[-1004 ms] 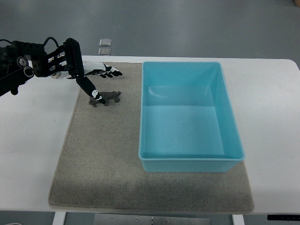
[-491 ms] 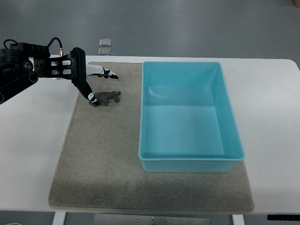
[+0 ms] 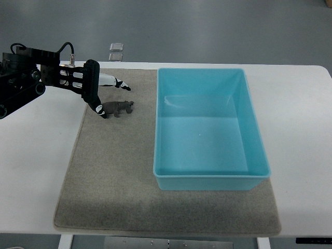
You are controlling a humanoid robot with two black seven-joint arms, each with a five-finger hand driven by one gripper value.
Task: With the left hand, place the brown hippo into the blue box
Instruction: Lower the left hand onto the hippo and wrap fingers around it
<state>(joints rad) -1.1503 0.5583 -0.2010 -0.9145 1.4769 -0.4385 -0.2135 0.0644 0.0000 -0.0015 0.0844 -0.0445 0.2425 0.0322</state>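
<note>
Here the fingers (image 3: 118,83) of the left hand (image 3: 96,88) are spread: the white ones with black tips point to the right over the far part of the mat, and one black finger reaches down and touches the rear end of the brown hippo (image 3: 117,108) with its white tip. I cannot tell if the hand already grips the toy; it looks only like a touch from one side, and the other fingers are apart from it.

The brown hippo lies on the grey mat (image 3: 114,176), near its far left corner, with its head toward the blue box (image 3: 210,129). It is outside the box, left of the box's left wall with bare mat between them.

The blue box stands on the right part of the mat, and nothing shows inside it.

The black arm (image 3: 26,83) of the left hand enters from the left edge of the picture, above the white table (image 3: 36,171). Beyond the table's far edge, two small clear squares (image 3: 116,51) lie on the grey floor.
</note>
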